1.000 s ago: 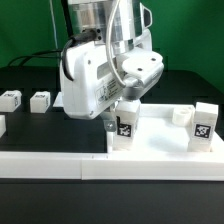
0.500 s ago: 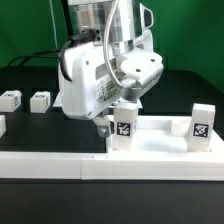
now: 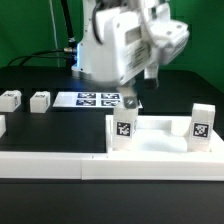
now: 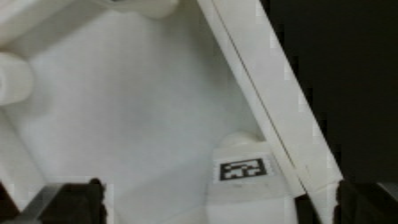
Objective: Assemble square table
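The white square tabletop [image 3: 156, 146] lies at the front on the exterior view's right. Two short tagged legs stand upright on it, one at its left corner [image 3: 123, 131] and one at its right corner [image 3: 202, 125]. My gripper [image 3: 133, 101] hangs above and behind the left leg, open and empty, touching nothing. In the wrist view the white tabletop [image 4: 143, 120] with its raised edge and a small tag [image 4: 246, 168] fills the picture. My gripper [image 4: 222, 205] is spread wide over it, with a dark fingertip [image 4: 82, 200] at each side.
The marker board [image 3: 95, 99] lies behind the tabletop. Two loose white legs [image 3: 9, 99] [image 3: 40, 101] sit at the exterior view's left, and another part shows at the left edge [image 3: 1, 125]. A long white rail [image 3: 50, 166] runs along the front.
My arm has risen and shifted a little to the exterior view's right, still above the left leg, which stays standing. The marker board is uncovered now.
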You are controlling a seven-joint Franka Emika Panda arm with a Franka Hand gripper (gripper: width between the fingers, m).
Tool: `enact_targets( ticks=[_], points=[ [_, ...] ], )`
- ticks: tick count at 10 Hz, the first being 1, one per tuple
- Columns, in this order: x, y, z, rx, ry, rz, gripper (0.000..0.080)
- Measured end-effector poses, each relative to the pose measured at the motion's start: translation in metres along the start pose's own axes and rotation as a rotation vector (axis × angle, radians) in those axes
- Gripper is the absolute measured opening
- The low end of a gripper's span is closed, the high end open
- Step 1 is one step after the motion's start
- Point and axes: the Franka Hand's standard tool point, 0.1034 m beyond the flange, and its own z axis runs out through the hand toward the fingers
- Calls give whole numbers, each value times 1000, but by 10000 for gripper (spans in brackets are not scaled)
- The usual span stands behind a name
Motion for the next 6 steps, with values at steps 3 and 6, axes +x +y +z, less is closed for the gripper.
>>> enact_targets(
  ticks=[3, 6],
  points=[
    [0, 0, 3, -2, 3, 0, 649],
    [0, 0, 3, -3, 4, -1, 649]
  ],
)
